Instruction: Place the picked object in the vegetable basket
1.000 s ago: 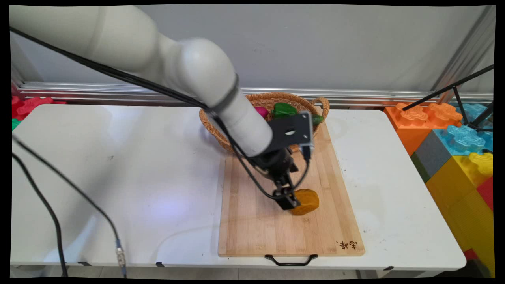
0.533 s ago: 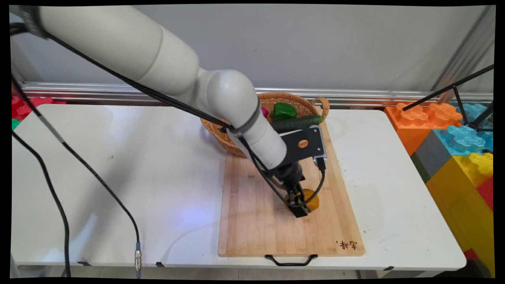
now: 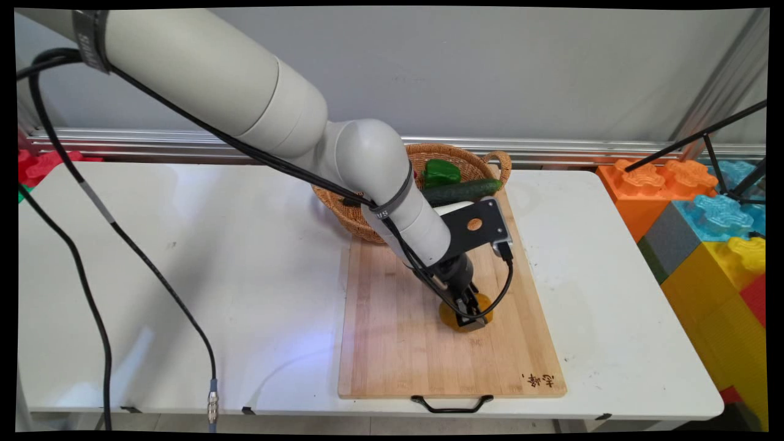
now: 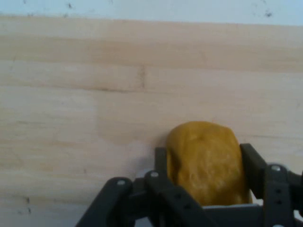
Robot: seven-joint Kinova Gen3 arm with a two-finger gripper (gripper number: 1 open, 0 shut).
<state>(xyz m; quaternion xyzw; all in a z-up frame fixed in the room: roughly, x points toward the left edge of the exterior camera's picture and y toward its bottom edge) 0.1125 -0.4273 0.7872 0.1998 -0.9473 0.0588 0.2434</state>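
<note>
Main view: the tool [image 3: 470, 313] is down on the one wooden cutting board [image 3: 392, 343], its two fingers standing either side of a single orange-yellow lump [image 3: 454, 316] (a potato-like piece). The lump lies right of the board's middle, with bare wood all round it: a broad stretch to the left and toward the near edge with the black handle [image 3: 452, 404], a narrower strip to the board's right edge. The white tabletop [image 3: 184, 275] is open left of the board. One wicker basket [image 3: 361, 222] touches the board's far end and holds one cucumber [image 3: 460, 191] and one green pepper [image 3: 441, 172]; a pink thing beside them is mostly hidden by the arm.

Hand view: the lump [image 4: 206, 161] sits between the fingers [image 4: 253, 168], its long axis running away from the camera along the tool. Both fingers lie close against its sides, though whether they press on it cannot be told. Bare board [image 4: 85, 118] spreads beyond to its edge.
</note>
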